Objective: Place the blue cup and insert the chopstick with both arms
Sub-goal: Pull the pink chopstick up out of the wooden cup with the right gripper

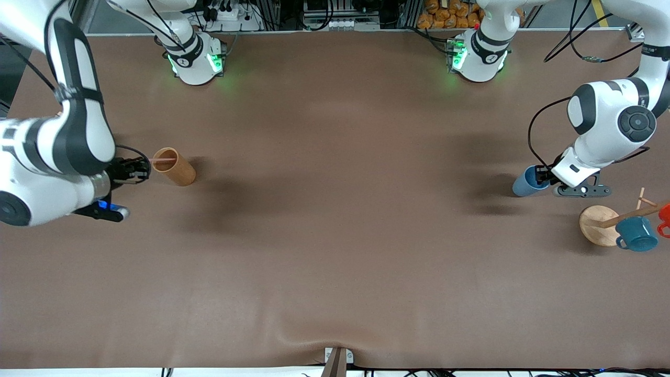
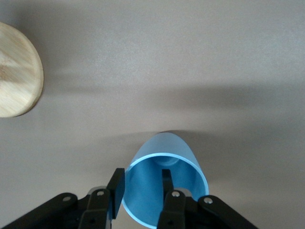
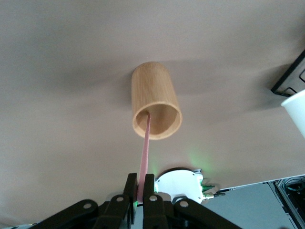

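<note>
The blue cup (image 1: 527,181) stands on the table toward the left arm's end. My left gripper (image 1: 544,178) is at its rim, open: one finger (image 2: 167,177) hangs inside the blue cup (image 2: 164,157), apart from the wall, while the other (image 2: 116,191) lies against the outside. At the right arm's end my right gripper (image 1: 142,168) is shut on the pink chopstick (image 1: 163,158), whose tip reaches into the mouth of a brown cup (image 1: 178,167). The right wrist view shows the chopstick (image 3: 145,143) running from the right gripper (image 3: 141,185) into the brown cup (image 3: 155,95).
A round wooden rack base (image 1: 596,224) with tan rods stands nearer the front camera than the blue cup, with a teal handled mug (image 1: 636,233) and a red mug (image 1: 665,214) on it. The rack base (image 2: 16,71) also shows in the left wrist view.
</note>
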